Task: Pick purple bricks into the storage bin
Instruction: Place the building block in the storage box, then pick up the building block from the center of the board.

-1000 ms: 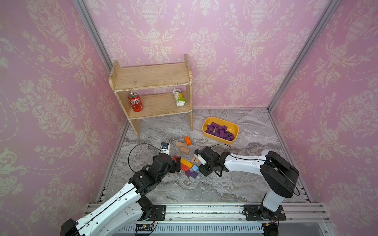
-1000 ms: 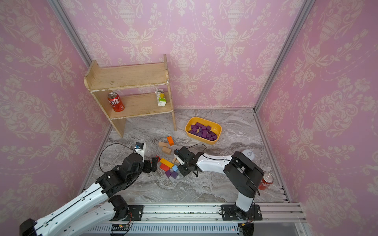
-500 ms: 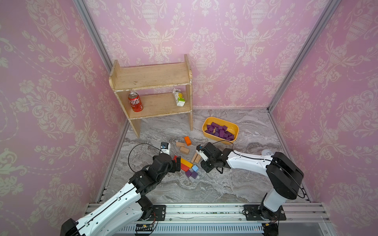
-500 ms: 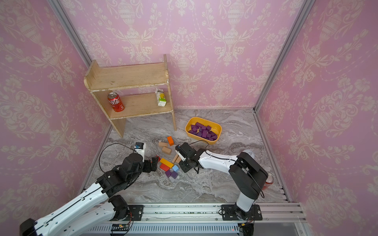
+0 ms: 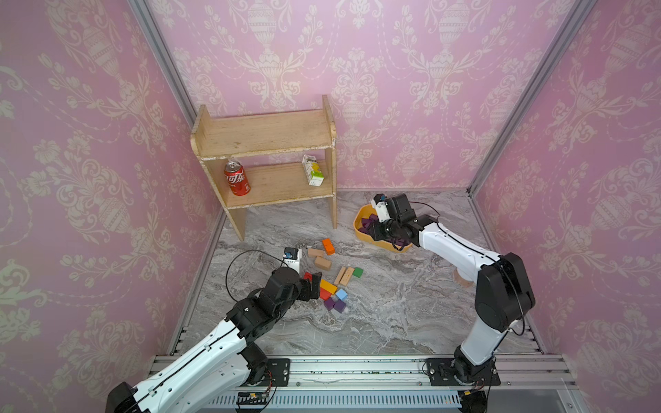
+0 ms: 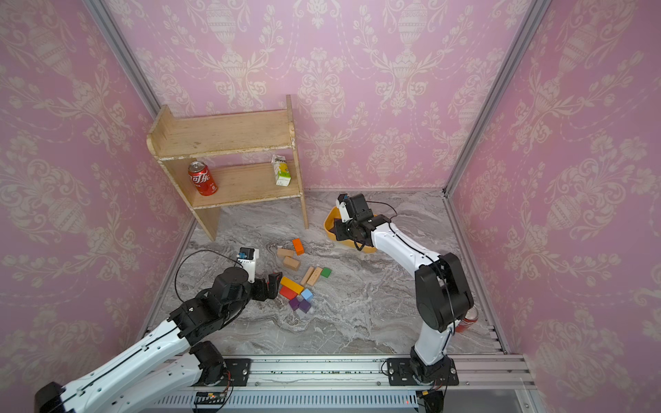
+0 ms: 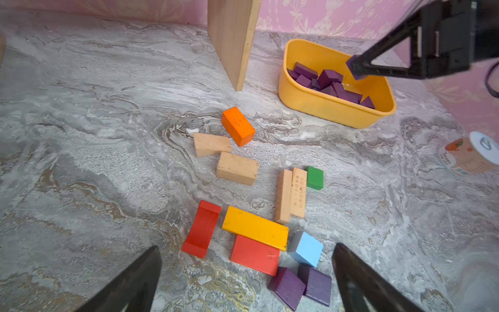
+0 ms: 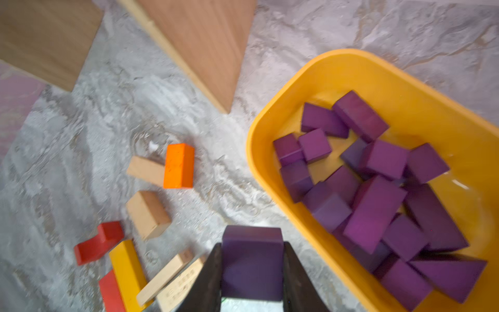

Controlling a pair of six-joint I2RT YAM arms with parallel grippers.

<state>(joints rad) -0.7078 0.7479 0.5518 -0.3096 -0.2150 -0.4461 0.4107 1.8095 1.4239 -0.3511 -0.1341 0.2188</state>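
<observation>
**Transfer phase.** The right gripper (image 8: 252,244), 1 second ago low among the mixed blocks (image 7: 255,232), now hangs at the storage bin (image 7: 324,108), its jaws pinching 1 purple brick (image 8: 252,267). Pickup is done and only the release remains, judged imminent. The right arm reaches forward, wrist pitched down at the bin's rim. The left gripper (image 7: 245,250) has not moved. Spread wide and empty, it points at the 2 purple bricks (image 7: 287,286) left on the table (image 7: 108,135) beside the blue cube (image 7: 306,248).
</observation>
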